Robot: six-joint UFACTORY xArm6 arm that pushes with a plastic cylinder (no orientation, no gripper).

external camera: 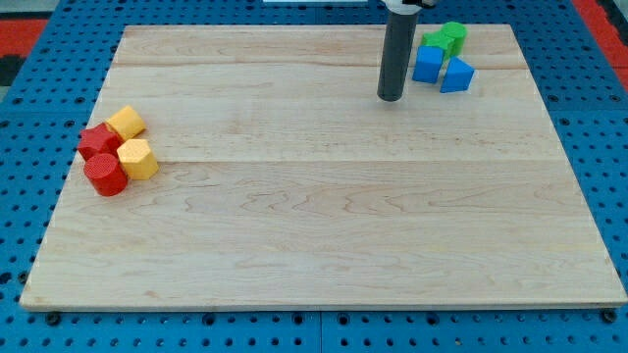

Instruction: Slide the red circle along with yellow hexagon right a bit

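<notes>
Red circle and yellow hexagon sit at board's left edge, rod far off

Red circle (105, 176) lies near the view's left edge of the wooden board (324, 235), abt halfway down. Yellow hexagon (137, 159) touches it on the right, slightly higher. Just above them sits a second red block (99, 140), star-like in shape, touching both. A second yellow block (127, 122), shape hard to tell, touches that red block at upper right. All 4 form one tight cluster.

My tip (391, 98) rests on the board near the view's top, right of centre, well apart from the cluster. The dark rod stands upright w/ no block touching it. No pincer on this arm, only the rod, so no open or closed state to tell.

Just right of the rod is another group: a blue cube (427, 65), a blue wedge-like block (457, 75) beside it, and two green blocks (450, 37) behind them, at the board's top edge.

Blue pegboard (29, 108) w/ holes surrounds the board.
</notes>
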